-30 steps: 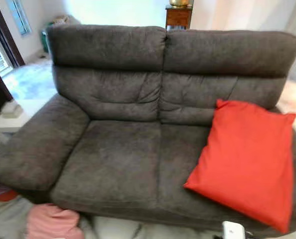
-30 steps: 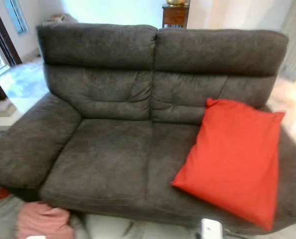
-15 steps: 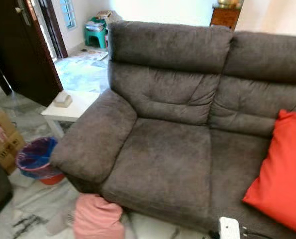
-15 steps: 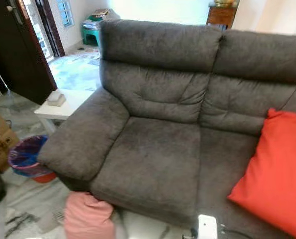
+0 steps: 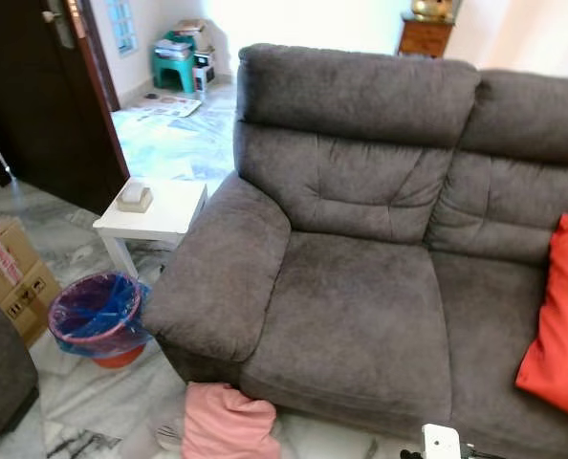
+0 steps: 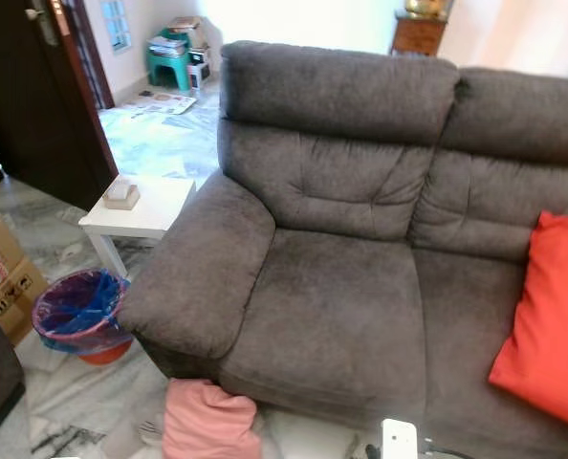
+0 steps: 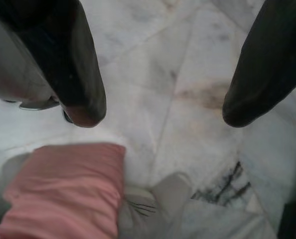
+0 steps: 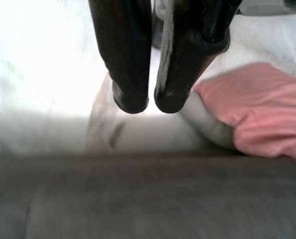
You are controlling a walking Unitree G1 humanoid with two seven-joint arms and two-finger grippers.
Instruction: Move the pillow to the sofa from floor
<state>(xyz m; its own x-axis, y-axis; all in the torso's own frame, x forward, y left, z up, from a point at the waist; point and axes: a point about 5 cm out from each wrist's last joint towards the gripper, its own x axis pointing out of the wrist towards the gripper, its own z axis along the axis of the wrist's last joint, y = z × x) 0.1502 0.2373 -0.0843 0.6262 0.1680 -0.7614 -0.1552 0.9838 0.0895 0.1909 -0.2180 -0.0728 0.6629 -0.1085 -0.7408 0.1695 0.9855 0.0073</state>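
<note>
A pink pillow [image 5: 229, 424] lies on the marble floor against the front of the grey sofa [image 5: 360, 316], below its left seat. A red pillow [image 5: 563, 325] leans on the sofa's right seat. In the left wrist view my left gripper [image 7: 163, 112] hangs open above the floor, with the pink pillow [image 7: 63, 184] just beyond its fingertips and a white cloth thing [image 7: 158, 199] beside it. In the right wrist view my right gripper [image 8: 147, 102] is shut on nothing, near the sofa's front edge [image 8: 138, 199], with the pink pillow [image 8: 257, 107] off to one side.
Left of the sofa stand a white side table [image 5: 160, 212], a bin lined with a blue bag [image 5: 98, 311] and a cardboard box [image 5: 11, 277]. A dark door [image 5: 35, 96] is behind them. A small white device [image 5: 440, 442] sits at the bottom edge.
The camera has swung left: sofa and red pillow have slid right in the picture, and the side table, bin, box and door have come into view. The pillows themselves have not moved.
</note>
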